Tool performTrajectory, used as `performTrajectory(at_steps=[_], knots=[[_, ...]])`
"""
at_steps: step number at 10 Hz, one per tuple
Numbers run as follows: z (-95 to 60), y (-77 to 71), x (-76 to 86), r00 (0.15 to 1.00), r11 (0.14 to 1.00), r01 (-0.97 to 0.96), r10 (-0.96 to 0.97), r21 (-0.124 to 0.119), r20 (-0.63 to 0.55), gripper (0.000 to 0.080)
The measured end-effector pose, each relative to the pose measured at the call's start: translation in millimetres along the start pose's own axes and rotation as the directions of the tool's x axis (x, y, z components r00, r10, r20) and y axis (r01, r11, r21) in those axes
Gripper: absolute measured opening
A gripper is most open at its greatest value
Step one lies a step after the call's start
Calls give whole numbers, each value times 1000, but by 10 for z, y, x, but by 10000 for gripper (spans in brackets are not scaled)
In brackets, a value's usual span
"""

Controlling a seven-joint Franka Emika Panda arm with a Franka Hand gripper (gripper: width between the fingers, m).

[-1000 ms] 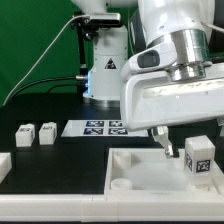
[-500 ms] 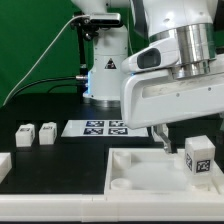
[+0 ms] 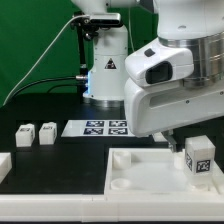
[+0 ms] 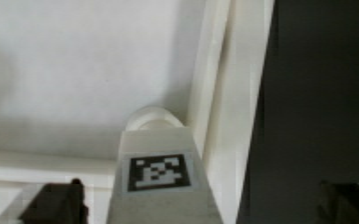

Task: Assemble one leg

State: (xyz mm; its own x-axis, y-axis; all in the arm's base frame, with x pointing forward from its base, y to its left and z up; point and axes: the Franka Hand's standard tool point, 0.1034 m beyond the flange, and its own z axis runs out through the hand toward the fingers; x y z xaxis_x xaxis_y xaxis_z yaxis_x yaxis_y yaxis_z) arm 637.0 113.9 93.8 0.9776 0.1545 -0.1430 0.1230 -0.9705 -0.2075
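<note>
My arm [image 3: 178, 92] fills the upper right of the exterior view, hanging over that view's right side of the black table [image 3: 60, 185]; under it lies the white tray [image 3: 150, 178], the big piece with round sockets in its corners, two of them open and bare on the exterior view's left; behind the tray the marker board [image 3: 105, 127] lies flat, and well apart from me, toward the exterior view's left, two spare pegs [image 3: 34, 134] stand side by side, not picked up.

The leg [image 3: 198, 158] stands upright at the tray's corner on the exterior view's right, its tag facing the camera; in the wrist view I look straight down its length, tag [image 4: 153, 171] plain on one face, the tray's floor pale beside it and the dark table beyond the rim.

My claw [image 4: 201, 203] is spread wide; the fingertips [image 4: 55, 203] sit well clear on either side of the leg, touching nothing, so I grip nothing at all.

As I judge it, the carrying is done: the leg is at its corner and stands on its own; whether it is seated fully in its socket I cannot tell, since its foot is hidden from both cameras; what may be left is to close on it and twist it home, or else simply to lift away.
</note>
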Motion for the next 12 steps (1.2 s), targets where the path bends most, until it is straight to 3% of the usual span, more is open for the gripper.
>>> performTrajectory(at_steps=[5, 6, 8, 12], knots=[[64, 77, 83, 1000, 1000, 6, -7, -2, -29, 649], [58, 65, 95, 999, 1000, 15, -15, -3, -34, 559], [59, 71, 95, 999, 1000, 14, -14, -3, -34, 294], [58, 89, 95, 998, 999, -51, 51, -1, -34, 295]])
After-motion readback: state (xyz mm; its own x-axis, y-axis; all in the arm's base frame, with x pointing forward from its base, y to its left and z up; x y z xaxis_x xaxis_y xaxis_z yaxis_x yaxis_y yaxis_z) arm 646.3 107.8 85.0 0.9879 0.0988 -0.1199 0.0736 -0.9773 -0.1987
